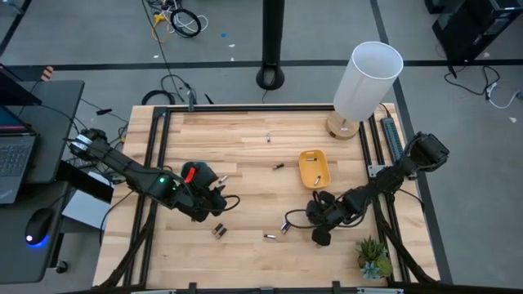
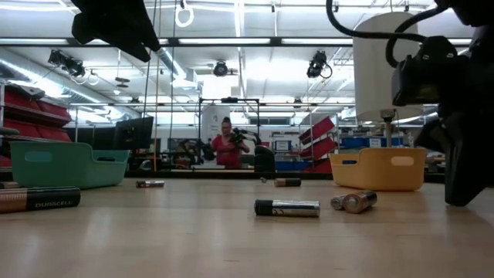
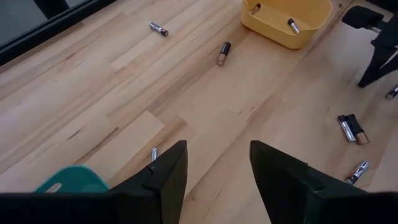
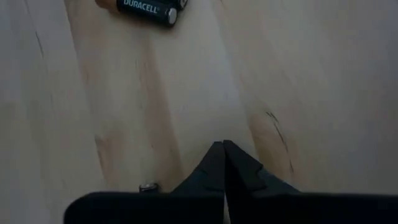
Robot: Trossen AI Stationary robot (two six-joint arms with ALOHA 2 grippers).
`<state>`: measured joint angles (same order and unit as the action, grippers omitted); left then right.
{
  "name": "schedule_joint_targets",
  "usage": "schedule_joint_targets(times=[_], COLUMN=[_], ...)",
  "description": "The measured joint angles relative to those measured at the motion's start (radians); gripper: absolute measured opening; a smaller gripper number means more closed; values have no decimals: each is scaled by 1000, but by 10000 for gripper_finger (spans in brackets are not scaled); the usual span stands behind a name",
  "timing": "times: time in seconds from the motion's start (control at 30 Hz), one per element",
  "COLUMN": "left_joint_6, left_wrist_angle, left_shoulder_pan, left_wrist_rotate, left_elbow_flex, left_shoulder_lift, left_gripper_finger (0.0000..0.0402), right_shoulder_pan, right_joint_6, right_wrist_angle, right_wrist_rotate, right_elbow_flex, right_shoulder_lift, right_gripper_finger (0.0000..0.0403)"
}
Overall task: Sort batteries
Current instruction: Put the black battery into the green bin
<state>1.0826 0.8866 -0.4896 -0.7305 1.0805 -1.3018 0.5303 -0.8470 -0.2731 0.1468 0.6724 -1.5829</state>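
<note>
The batteries are lying scattered on the wooden table (image 1: 245,147). One small cell (image 1: 269,137) is sitting alone toward the far edge, and a dark one (image 1: 278,167) is lying just beside the yellow tray (image 1: 314,167). Inside that tray, two cells (image 3: 292,25) are resting against its walls. Nearer the front edge, a pair of batteries (image 1: 218,231) is lying side by side, touching. A single cell (image 1: 268,237) is lying to their right, and another (image 1: 285,228) pair is lying near it, close to the right arm. In the low view, a dark and silver battery (image 2: 287,207) is lying across the middle of the table, with two shorter ones (image 2: 354,201) next to it.

The left gripper (image 3: 216,180) is hovering over the table with its fingers (image 3: 166,177) partly open and holding nothing. A thin battery (image 3: 154,154) is lying just past one fingertip, near the green tray (image 3: 71,179).

The right gripper (image 4: 224,149) is pointing down close to the wood with its fingertips pressed together. It is probably empty, though the view there is poor. A black battery (image 4: 149,10) marked Duracell is lying well apart from it, and a small cell end (image 4: 147,186) is showing beside the gripper body.

A white lamp (image 1: 366,86) is standing at the far right corner, and a small plant (image 1: 374,257) is sitting at the near right corner.
</note>
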Motion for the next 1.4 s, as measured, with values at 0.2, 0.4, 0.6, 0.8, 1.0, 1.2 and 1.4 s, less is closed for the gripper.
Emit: schedule_joint_targets(times=[0.2, 0.4, 0.6, 0.8, 1.0, 1.2, 1.4], left_joint_6=[2, -35, -57, -61, -80, -83, -81], left_wrist_angle=[-10, -6, -6, -3, -5, -4, -7], left_shoulder_pan=[0, 0, 0, 0, 0, 0, 0], left_wrist_rotate=[21, 54, 47, 24, 21, 23, 34], left_elbow_flex=[0, 0, 0, 0, 0, 0, 0], left_shoulder_lift=[0, 0, 0, 0, 0, 0, 0], left_gripper_finger=[186, 186, 186, 186, 186, 186, 186], right_shoulder_pan=[-51, 22, 168, 298, 330, 319, 319], right_joint_6=[-2, -103, -158, -44, -53, -56, 18], right_wrist_angle=[-45, -17, -76, -62, -61, -74, -120], right_wrist_rotate=[-32, -69, -40, -44, -80, -138, -121], right_elbow_flex=[-8, -3, 58, 125, 162, 164, 171], right_shoulder_lift=[83, 169, 176, 89, -11, -76, -123], right_gripper_finger=[41, 94, 118, 118, 123, 138, 130])
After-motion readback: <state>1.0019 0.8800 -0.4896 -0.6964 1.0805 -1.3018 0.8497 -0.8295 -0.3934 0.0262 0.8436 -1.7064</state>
